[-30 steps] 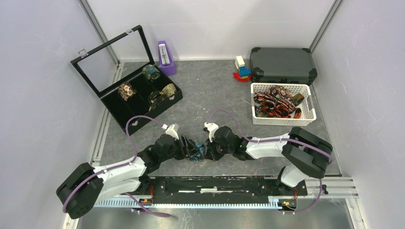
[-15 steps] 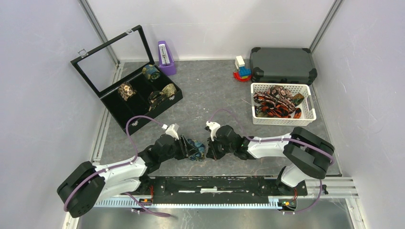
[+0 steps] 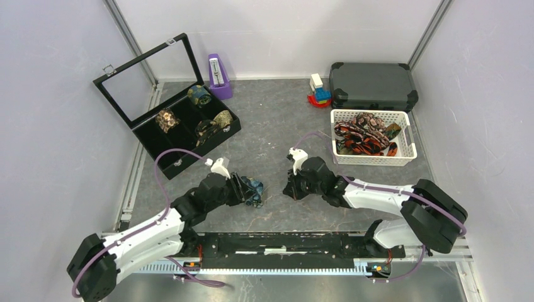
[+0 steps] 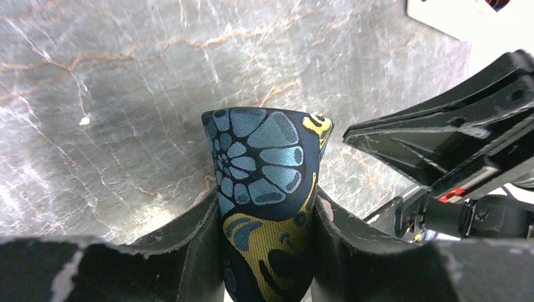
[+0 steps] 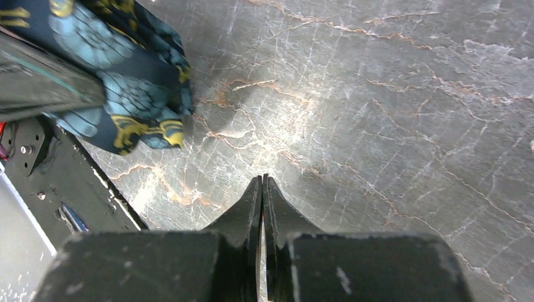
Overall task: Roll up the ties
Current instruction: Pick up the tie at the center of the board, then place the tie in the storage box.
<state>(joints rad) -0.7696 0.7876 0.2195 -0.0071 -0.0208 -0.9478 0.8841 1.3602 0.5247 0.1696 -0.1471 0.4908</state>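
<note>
The left end effector (image 4: pixel 267 251) is clamped on the rolled navy tie (image 4: pixel 261 151) with a blue and gold pattern. The roll sticks out between its fingers, over the grey bench (image 4: pixel 94 94). The right end effector (image 5: pixel 262 189) has its fingers pressed together and holds nothing. The tie is ahead of it to its left, not touching it. Other ties (image 3: pixel 364 135) lie in a white basket (image 3: pixel 373 161) beyond the right end effector.

Coiled navy-gold tie (image 4: pixel 264 145), clamped in left tool (image 4: pixel 267 217)
</note>
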